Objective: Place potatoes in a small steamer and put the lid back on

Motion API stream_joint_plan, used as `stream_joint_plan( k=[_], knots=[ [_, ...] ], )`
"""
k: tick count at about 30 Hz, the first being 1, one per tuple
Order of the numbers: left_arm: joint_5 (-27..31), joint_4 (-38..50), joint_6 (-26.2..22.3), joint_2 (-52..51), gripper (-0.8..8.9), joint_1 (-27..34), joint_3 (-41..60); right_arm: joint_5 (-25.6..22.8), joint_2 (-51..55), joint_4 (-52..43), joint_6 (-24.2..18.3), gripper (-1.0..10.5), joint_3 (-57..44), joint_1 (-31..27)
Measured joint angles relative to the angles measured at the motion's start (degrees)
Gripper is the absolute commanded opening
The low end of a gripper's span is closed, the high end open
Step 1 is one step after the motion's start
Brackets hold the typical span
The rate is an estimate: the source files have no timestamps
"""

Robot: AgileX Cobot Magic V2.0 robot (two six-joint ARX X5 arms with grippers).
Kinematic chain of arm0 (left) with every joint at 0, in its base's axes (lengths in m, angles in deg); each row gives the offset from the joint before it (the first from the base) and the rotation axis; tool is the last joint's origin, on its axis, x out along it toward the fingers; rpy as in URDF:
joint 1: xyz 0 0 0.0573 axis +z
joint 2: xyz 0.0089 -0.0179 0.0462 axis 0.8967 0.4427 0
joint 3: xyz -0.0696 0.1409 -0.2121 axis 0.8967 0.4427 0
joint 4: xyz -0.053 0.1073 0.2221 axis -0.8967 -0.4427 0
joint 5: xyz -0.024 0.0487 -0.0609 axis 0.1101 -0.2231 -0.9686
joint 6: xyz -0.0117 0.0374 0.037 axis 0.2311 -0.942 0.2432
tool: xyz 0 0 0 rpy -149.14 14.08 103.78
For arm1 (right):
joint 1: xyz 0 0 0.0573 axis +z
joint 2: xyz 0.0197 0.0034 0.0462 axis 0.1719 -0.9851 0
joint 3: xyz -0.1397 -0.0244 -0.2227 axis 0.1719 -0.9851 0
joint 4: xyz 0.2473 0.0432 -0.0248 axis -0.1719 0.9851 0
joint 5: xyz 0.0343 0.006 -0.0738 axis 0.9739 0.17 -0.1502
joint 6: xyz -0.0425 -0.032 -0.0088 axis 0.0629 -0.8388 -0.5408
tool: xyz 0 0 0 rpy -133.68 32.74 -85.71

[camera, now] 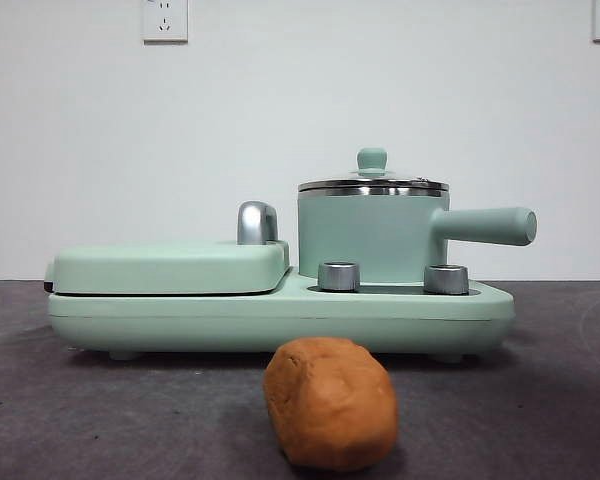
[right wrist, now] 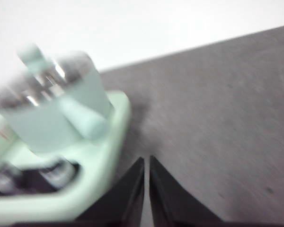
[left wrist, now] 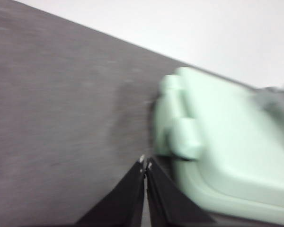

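You have one big mint-green cooker [camera: 280,315] sitting on the dark grey surface [camera: 70,420]. On its left side lies one flat green griddle cover [camera: 170,266] with one shiny chrome handle [camera: 257,222] at its back corner. Next come two silver knobs [camera: 339,276] on the cooker's front, both in front of the pot. You see one small steamer [camera: 372,238] standing on the right half of the cooker, with its one straight handle [camera: 485,225] sticking out to the right. One glass lid [camera: 373,184] sits on top of the steamer, and it has one little green knob [camera: 372,159].

You have one potato [camera: 330,402]. It is orange-brown and lumpy, and it lies on the surface in front of the cooker, near the middle, not touching it.

Your left gripper [left wrist: 145,165] is pinched together with nothing in it, hanging over the surface beside the griddle end of the cooker. Your right gripper [right wrist: 146,161] is also pinched together and holds nothing, hanging beside the steamer end. Both wrist views are blurry.
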Motion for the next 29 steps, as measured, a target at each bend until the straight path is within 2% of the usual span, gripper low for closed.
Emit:
stream_joint_plan(
  k=[3,6,14,16,21,29],
  knots=[
    [-3.8,-0.6,2.3,0.2,0.09,0.0,-4.5,0.7,-0.1,3.1,3.5,0.1,5.8,0.0],
    [-5.5,-3.2,3.5,1.2,0.09,0.0,-10.2,2.1,-0.9,8.0,5.2,0.1,11.8,0.0],
    [-7.8,-11.0,3.1,8.8,0.09,0.0,-25.6,16.1,-7.8,21.2,5.4,0.1,26.8,0.0],
    [-8.2,-11.0,2.5,11.0,0.09,0.0,-29.1,18.9,-9.6,23.4,5.1,0.1,29.1,0.0],
    [-13.6,-11.0,1.0,18.0,0.09,0.0,-35.7,25.0,-13.9,27.0,2.9,0.1,33.2,0.0],
    [-27.3,-12.7,0.2,29.7,0.09,0.0,-42.4,32.8,-21.0,29.0,-2.3,0.1,37.1,0.0]
  ],
)
